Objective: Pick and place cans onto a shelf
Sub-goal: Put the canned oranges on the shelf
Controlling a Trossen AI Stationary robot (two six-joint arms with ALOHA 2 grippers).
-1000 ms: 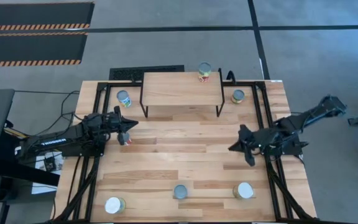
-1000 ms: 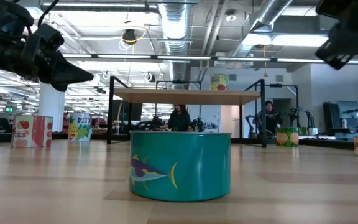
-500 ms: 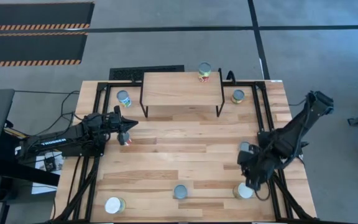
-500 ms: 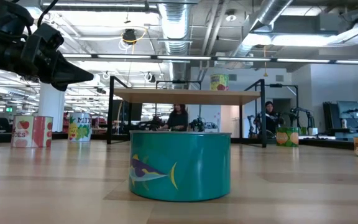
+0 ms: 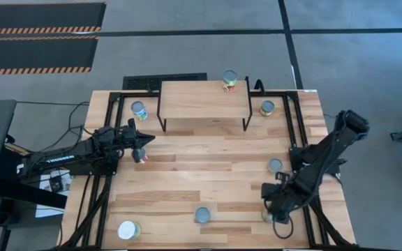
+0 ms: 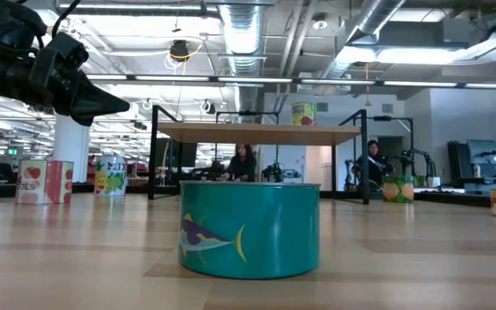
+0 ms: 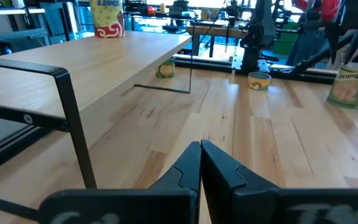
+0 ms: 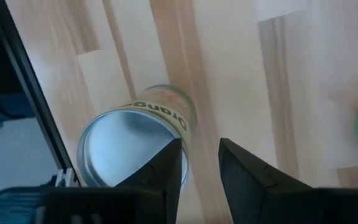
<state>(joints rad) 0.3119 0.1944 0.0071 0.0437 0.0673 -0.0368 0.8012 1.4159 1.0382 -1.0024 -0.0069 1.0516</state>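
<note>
The shelf [image 5: 204, 99] stands at the table's far middle with one can [image 5: 229, 79] on its far edge. More cans stand on the table: beside the shelf [image 5: 139, 109] [image 5: 266, 107], at the right [image 5: 276, 165], near middle [image 5: 202, 215] and near left [image 5: 128, 230]. My right gripper [image 5: 271, 208] points down, open, over a green-labelled can [image 8: 129, 152] at the near right. That can's silvery top lies under and beside one finger [image 8: 166, 168], not between the two. My left gripper [image 7: 200, 155] hovers shut at the table's left.
The shelf's black legs [image 5: 160, 118] stand on the table. The teal can [image 6: 250, 228] fills the low view's foreground. Black frame rails [image 5: 306, 209] run along the table's right side next to my right arm. People [image 6: 241, 162] move in the room beyond.
My right gripper has swung from the table's right middle toward the near edge and tipped from a slant to pointing down. It now stands over the near-right can and hides most of it in the high view. Nothing else on the table has moved.
</note>
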